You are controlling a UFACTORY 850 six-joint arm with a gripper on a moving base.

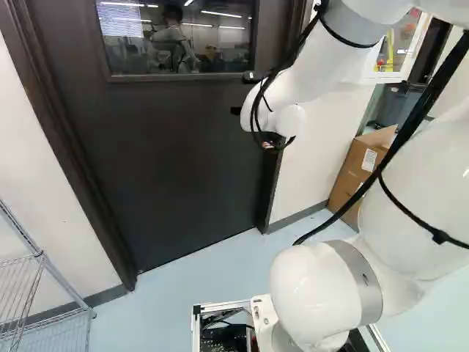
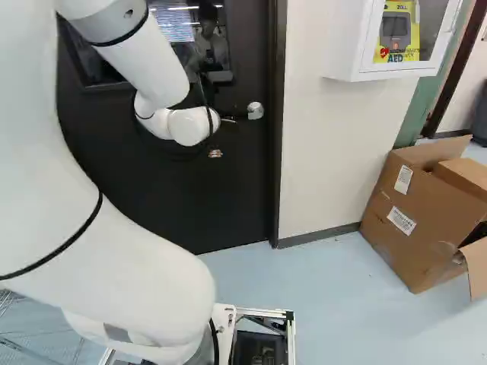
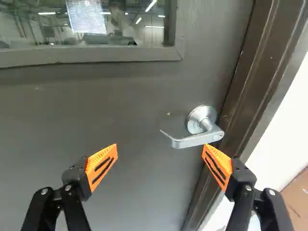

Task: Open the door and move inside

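1. Ahead of the arm (image 1: 311, 62), at the door (image 1: 183, 147), the gripper (image 2: 215, 153) reaches toward the latch side. In the wrist view the gripper (image 3: 160, 145) has its two fingers spread wide, with a broad gap between their orange pads (image 3: 102, 166). Nothing is grasped.

2. Ahead of the fingers lies the handle (image 3: 192, 140), a silver lever coming off a round plate (image 3: 201, 119) on the door. Its bent free end lines up with the gap, about midway between the two fingers.

3. At the hinged end of the lever, the tip of the finger nearest the door frame (image 3: 255, 82) appears just below the metal, overlapping its edge in the wrist view. Whether they touch cannot be told. The other finger is well apart from the lever, with the plain door face behind it.

4. Within its frame, the door sits closed. The lever lies close to level, and the window (image 3: 91, 29) is above it.

5. To the right of the door in the right base view, a pale wall (image 2: 327, 152) carries a white cabinet (image 2: 346, 57) with a glass front. Below and farther right, a cardboard box (image 2: 411, 220) with raised flaps stands on the light blue floor (image 2: 342, 304).

6. At the lower left of the left base view, a wire rack (image 1: 37, 256) stands by the wall.
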